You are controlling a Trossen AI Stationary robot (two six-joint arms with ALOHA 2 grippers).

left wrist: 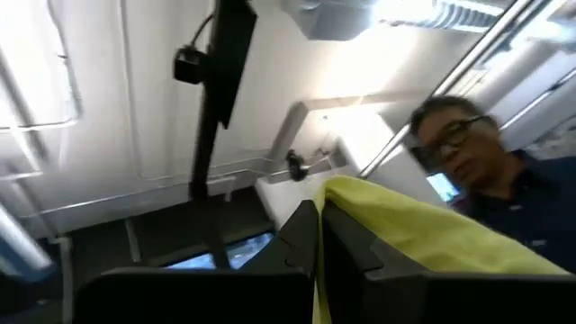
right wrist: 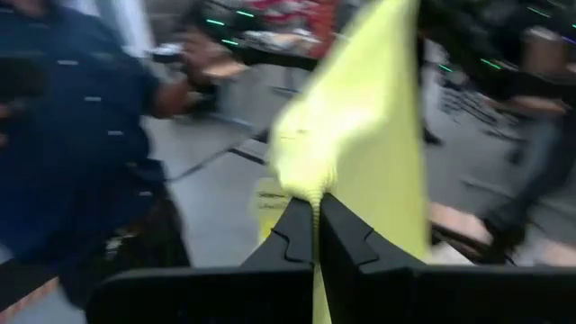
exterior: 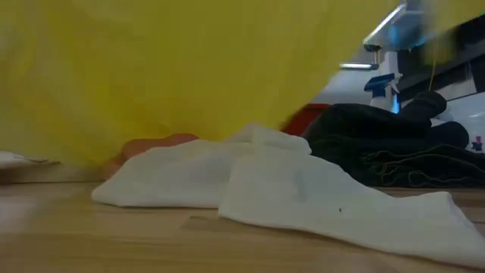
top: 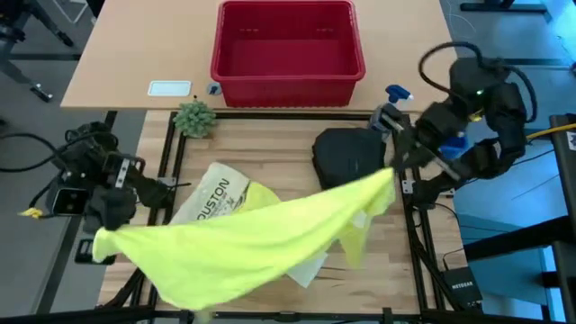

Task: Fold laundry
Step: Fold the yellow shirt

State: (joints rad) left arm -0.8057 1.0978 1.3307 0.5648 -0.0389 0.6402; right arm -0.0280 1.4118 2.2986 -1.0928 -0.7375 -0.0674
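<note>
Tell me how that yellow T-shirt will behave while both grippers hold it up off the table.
Probably very floppy: the yellow T-shirt, pinched by the left gripper and right gripper, sags between them. It likely weighs little, hanging from two small pinches. Its loose lower edge may drag over the white cloth.

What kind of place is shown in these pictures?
Probably a robotics lab or workshop: a wooden table in a metal frame, a red plastic basket on a desk behind it, and a person watching nearby.

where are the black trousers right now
In the high view the black trousers lie bundled on the table's right side, in front of the red basket, just beyond the stretched yellow T-shirt.
</note>
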